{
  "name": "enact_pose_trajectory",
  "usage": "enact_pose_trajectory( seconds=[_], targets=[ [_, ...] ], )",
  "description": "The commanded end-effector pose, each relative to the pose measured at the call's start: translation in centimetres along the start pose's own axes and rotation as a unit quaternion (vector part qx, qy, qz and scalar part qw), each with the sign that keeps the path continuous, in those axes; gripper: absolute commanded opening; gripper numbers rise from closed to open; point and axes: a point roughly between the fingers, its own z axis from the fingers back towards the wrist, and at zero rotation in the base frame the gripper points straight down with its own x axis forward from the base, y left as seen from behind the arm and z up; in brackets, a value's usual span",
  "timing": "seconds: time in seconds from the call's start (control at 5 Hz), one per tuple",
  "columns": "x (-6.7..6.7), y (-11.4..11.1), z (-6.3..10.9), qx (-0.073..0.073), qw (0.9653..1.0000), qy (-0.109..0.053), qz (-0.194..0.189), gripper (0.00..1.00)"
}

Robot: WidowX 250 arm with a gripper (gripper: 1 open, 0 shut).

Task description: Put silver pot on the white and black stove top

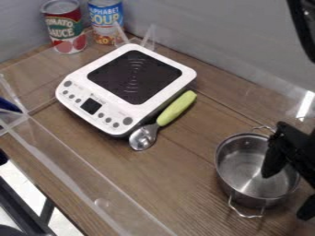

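End effector [293, 181] at right edge, fingers spread wide, one finger reaching over mouth of silver pot [249, 173], other just beyond pot's right side; whether either touches pot, cannot tell. Pot upright on tabletop [92, 171], lower right, beneath and beside end effector. Green-handled scoop [144, 137] farther off, lying against or just beside white and black stove top [127, 86]. Behind stove, two cans: tomato sauce [64, 25], alphabet soup [106, 18].

arm: your black arm [297, 120] is cut off by the right edge
pot: your silver pot [242, 166] is partly hidden behind the gripper [274, 173]
cans: the tops of both cans [64, 28] are cut by the upper edge
blue object: too cropped for you to name [9, 106]
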Motion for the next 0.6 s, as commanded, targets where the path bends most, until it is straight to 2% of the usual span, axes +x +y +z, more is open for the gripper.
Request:
enact_pose_trajectory(
  seconds=[0.0, 0.4],
  targets=[
    [1.08, 0.39, 1.4, -0.002, 0.9998, -0.02, 0.003, 1.0],
    [1.54, 0.8, 1.4, -0.001, 1.0, -0.008, 0.003, 1.0]
  ],
)
